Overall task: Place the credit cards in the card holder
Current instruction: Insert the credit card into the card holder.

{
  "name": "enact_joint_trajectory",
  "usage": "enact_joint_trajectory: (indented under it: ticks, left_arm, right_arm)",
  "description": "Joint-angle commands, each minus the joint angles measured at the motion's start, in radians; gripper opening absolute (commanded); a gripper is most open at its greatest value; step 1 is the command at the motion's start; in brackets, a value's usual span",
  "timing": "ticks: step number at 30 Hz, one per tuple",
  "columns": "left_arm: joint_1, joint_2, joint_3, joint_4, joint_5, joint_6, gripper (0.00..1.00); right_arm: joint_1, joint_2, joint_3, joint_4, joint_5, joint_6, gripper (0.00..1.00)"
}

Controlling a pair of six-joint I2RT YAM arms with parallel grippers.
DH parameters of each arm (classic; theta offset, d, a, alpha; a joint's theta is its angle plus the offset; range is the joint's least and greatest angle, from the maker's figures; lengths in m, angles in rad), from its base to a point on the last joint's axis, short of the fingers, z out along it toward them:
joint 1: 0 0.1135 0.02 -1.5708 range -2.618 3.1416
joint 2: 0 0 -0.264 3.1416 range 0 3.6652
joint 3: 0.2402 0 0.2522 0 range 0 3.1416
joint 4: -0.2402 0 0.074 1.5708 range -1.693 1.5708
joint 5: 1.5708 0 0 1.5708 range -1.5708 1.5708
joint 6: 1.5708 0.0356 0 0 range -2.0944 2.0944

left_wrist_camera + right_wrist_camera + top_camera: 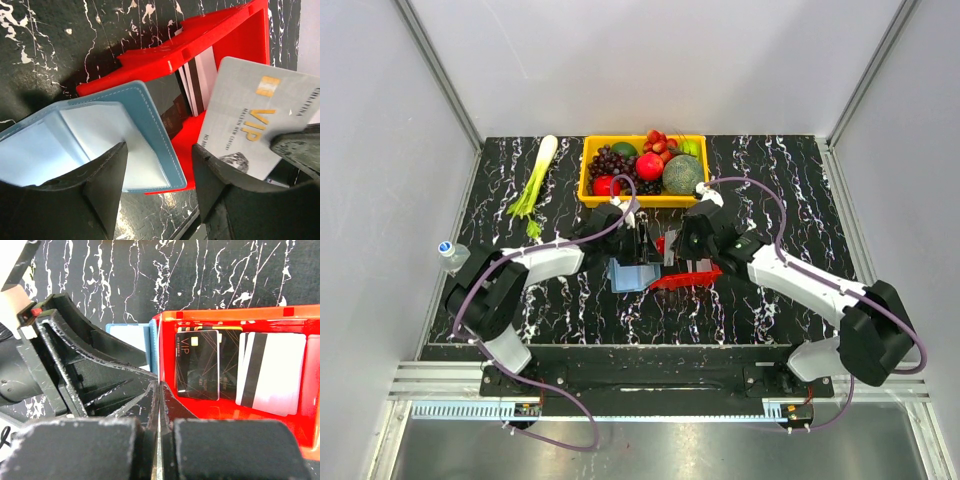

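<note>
1. The left gripper (159, 150) is held with jaws apart astride the open card holder (100, 135), laid against the red tray (220, 35).
2. A grey card (245, 125) is pinched in the right gripper (159, 400); the unclamped holder may be shoved and its pocket missed.

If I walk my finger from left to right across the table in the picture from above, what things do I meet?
From the left: bottle → leek → card holder → red tray. The fruit basket stretches above the last two, so it is left out.
</note>
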Motion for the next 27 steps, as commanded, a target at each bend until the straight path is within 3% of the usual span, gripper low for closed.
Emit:
enact_joint_trajectory:
  ticks: [1, 10, 23, 27]
  left_arm:
    - [-0.011, 0.036, 0.037, 0.073, 0.043, -0.026, 0.58]
    - [-0.011, 0.052, 0.002, 0.072, -0.025, -0.049, 0.55]
    - [-0.011, -0.027, -0.133, 0.175, -0.054, -0.076, 0.52]
    - [-0.01, -0.037, -0.131, 0.141, -0.074, -0.062, 0.52]
  right_arm:
    - [-0.002, -0.067, -0.012, 0.004, 0.053, 0.016, 0.0]
    - [-0.001, -0.034, 0.005, 0.046, -0.09, 0.025, 0.0]
    - [-0.002, 0.086, 0.025, 0.101, -0.146, 0.044, 0.0]
    - [-0.002, 0.081, 0.028, 0.098, -0.134, 0.045, 0.0]
